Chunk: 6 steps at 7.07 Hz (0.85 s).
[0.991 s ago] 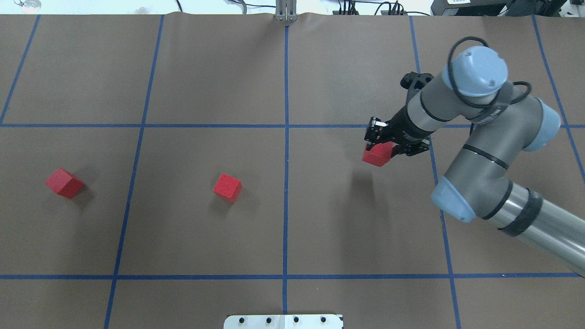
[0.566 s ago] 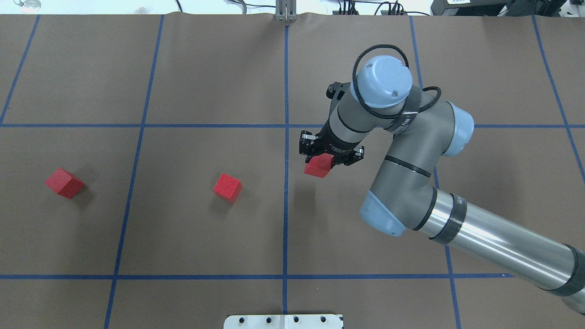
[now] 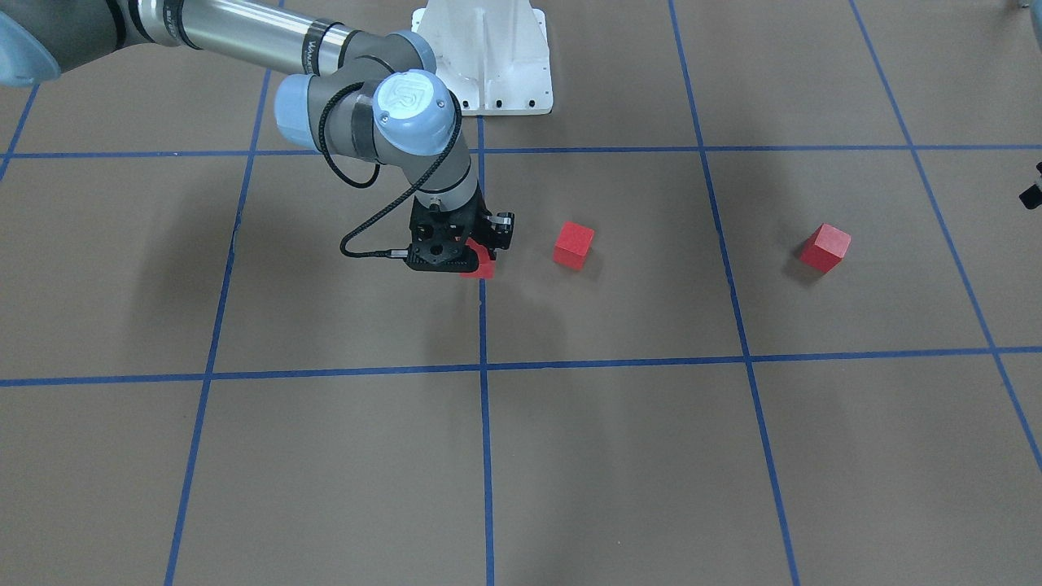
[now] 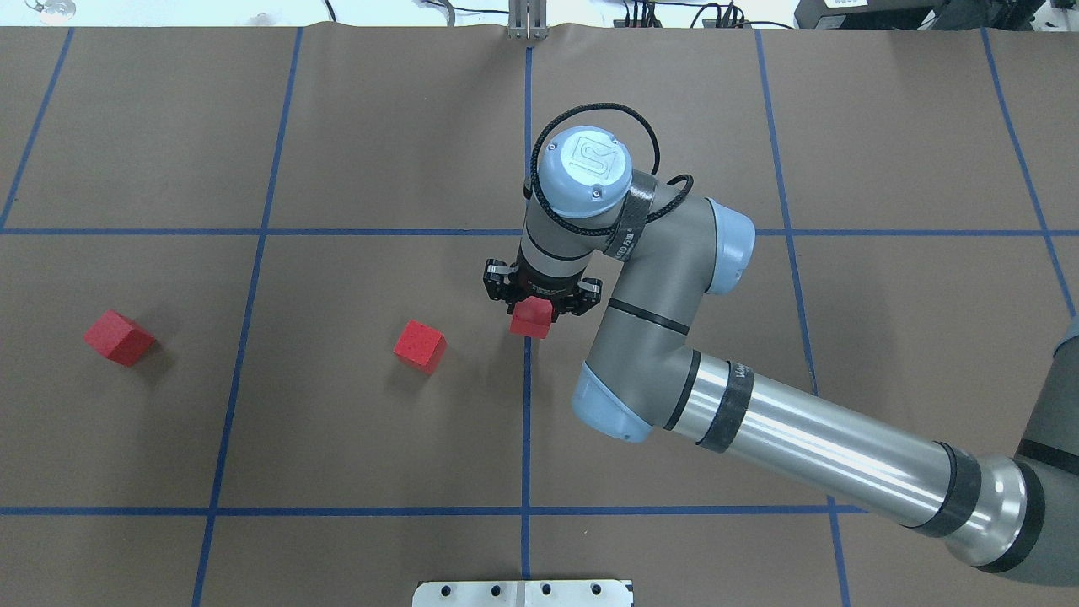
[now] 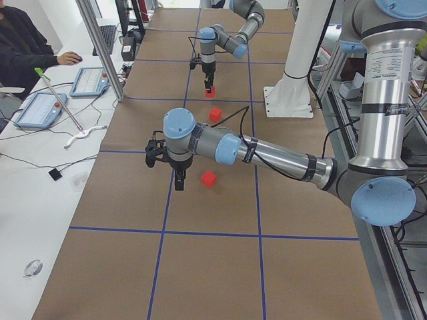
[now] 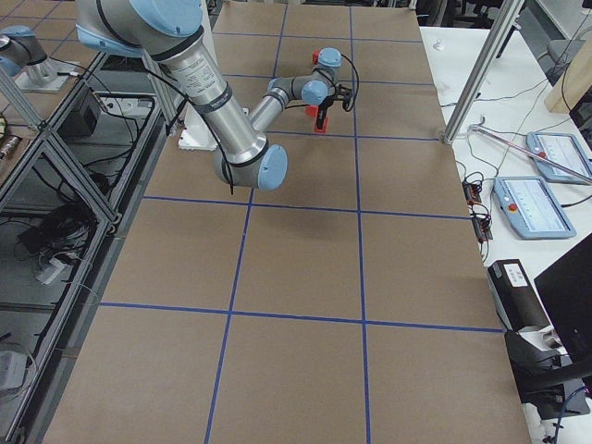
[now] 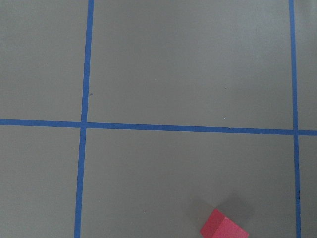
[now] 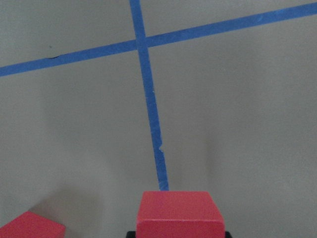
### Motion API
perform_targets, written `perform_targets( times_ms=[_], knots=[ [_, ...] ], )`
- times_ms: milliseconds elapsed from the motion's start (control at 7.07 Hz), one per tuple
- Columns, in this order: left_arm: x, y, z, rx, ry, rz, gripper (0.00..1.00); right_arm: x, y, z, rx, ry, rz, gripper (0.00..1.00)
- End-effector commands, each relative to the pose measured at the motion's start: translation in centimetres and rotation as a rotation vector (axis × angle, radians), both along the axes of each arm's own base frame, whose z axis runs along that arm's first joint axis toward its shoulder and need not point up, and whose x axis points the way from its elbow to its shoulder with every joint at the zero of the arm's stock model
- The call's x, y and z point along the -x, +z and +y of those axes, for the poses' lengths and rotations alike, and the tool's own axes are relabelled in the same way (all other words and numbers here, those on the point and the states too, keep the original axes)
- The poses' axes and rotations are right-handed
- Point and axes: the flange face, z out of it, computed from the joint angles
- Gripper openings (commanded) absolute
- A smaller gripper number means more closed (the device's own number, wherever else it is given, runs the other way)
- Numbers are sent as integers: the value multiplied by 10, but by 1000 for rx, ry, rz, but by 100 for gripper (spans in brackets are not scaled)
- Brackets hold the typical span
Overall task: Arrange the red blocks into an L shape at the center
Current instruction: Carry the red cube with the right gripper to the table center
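Note:
My right gripper (image 4: 533,312) is shut on a red block (image 4: 531,319) and holds it low over the middle blue tape line (image 4: 527,405) at the center. It does not touch the surface. The held block fills the bottom of the right wrist view (image 8: 178,213). A second red block (image 4: 420,346) lies just to its left, apart from it. A third red block (image 4: 119,337) lies far left. My left gripper (image 5: 178,181) hangs high near that third block (image 5: 209,179). I cannot tell if it is open or shut.
The robot's white base plate (image 4: 523,593) sits at the near table edge. A metal post (image 4: 527,25) stands at the far edge. An operator (image 5: 23,47) and tablets are beside the table's far side.
My right arm has carried the red block leftward, from the right grid square to the middle blue line. The other two blocks have not moved.

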Motion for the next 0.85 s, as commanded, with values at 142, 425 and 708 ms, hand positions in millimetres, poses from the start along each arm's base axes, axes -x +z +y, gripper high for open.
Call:
perform_targets(
  times_ms=[142, 425, 708],
  knots=[
    [0, -1, 0, -1, -2, -3, 100, 13, 9, 3, -4, -26, 25, 0],
    [0, -3, 0, -2, -1, 3, 100, 16, 13, 1, 6, -26, 44, 0],
    [0, -3, 0, -2, -1, 3, 100, 21, 12, 6, -16, -21, 51, 0]
  ],
)
